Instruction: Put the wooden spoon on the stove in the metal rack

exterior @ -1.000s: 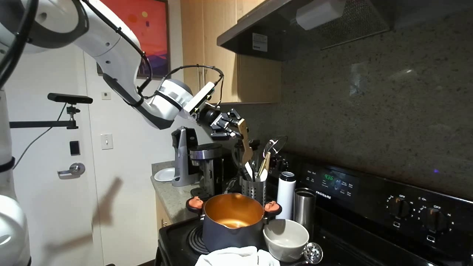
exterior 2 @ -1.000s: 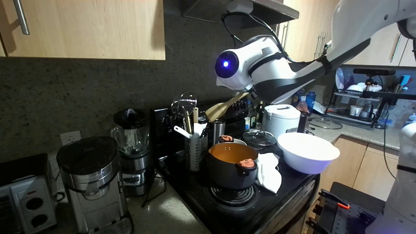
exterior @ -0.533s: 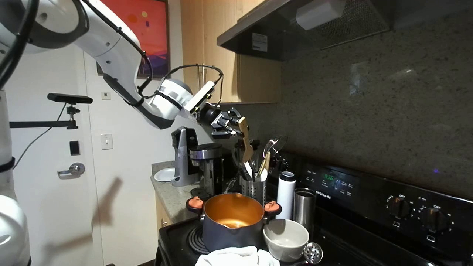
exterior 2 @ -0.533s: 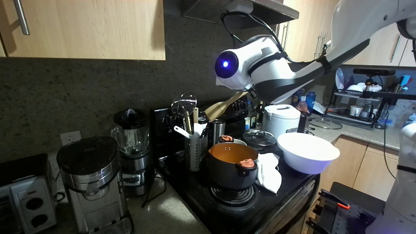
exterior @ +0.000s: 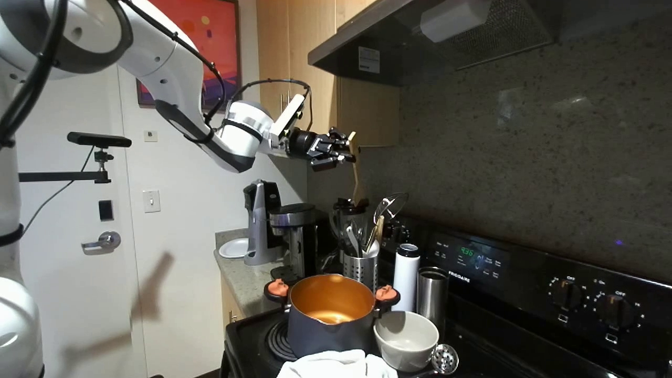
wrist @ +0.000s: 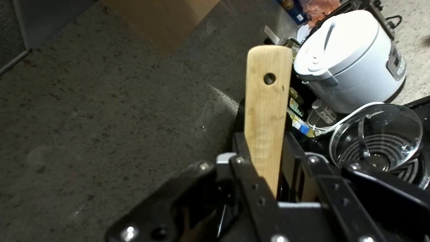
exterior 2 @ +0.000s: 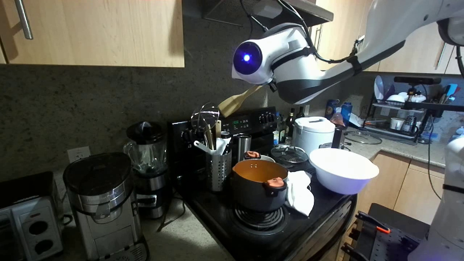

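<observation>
My gripper (exterior: pixel 347 148) is shut on the handle of the wooden spoon (exterior: pixel 357 178), high over the stove (exterior: pixel 525 286). In the wrist view the spoon's handle (wrist: pixel 267 111) stands between the fingertips (wrist: pixel 265 143), its holed end pointing away. In an exterior view the spoon's flat head (exterior 2: pixel 231 105) hangs tilted down toward the metal rack, and the fingers are hidden behind the wrist. The metal rack (exterior 2: pixel 219 172), also in an exterior view (exterior: pixel 361 269), is a perforated silvery holder standing upright on the stove, full of utensils. The spoon's head is above these utensils, apart from the rack.
A whisk (exterior 2: pixel 205 116) sticks up from the rack beside the spoon's head. An orange-lined pot (exterior: pixel 332 304) stands close to the rack. A white bottle (exterior: pixel 406 278), steel tumbler (exterior: pixel 432 294) and bowl (exterior: pixel 407 336) stand nearby. The range hood (exterior: pixel 367 50) hangs above.
My gripper has risen with the spoon in it. The spoon's head has lifted clear above the rack's utensils, and in an exterior view it has also shifted left toward the whisk.
</observation>
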